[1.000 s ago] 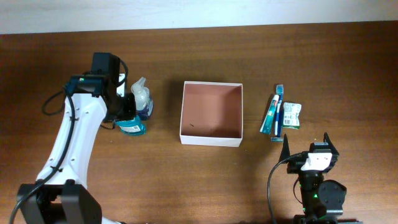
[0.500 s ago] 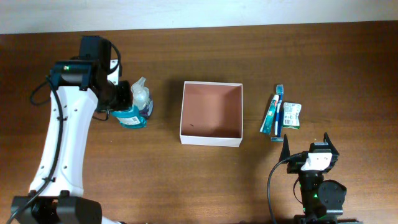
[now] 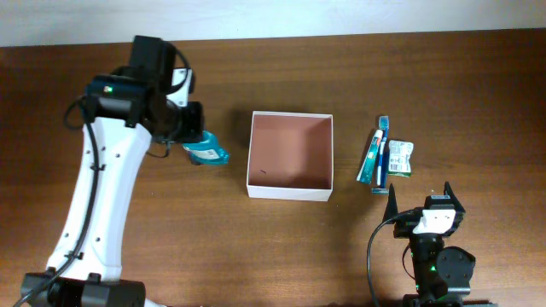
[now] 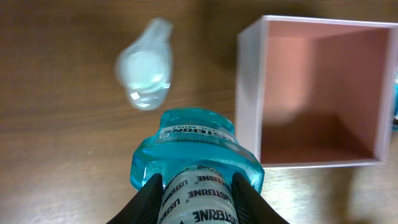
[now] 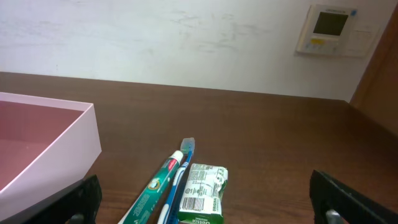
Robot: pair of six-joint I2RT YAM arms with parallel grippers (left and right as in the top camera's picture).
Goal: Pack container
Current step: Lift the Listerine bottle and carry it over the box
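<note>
My left gripper (image 4: 196, 198) holds a clear blue plastic mouthwash bottle (image 4: 198, 152), base outward, just left of the square white-walled, reddish-brown container (image 3: 288, 194). My right gripper (image 3: 425, 194), jaws wide and empty, sits farther from it.

We see soft, even light from above, only faint shadows on the bench (image 3: 426, 85), in our left wrist view the pale bottle (image 4: 146, 65) at 11 o'clock smeared and unfocused, blue bottle (image 4: 196, 146) label sharper, container (image 4: 247, 93) floor shaded toward 6 o'clock, right wrist view crisp
</note>
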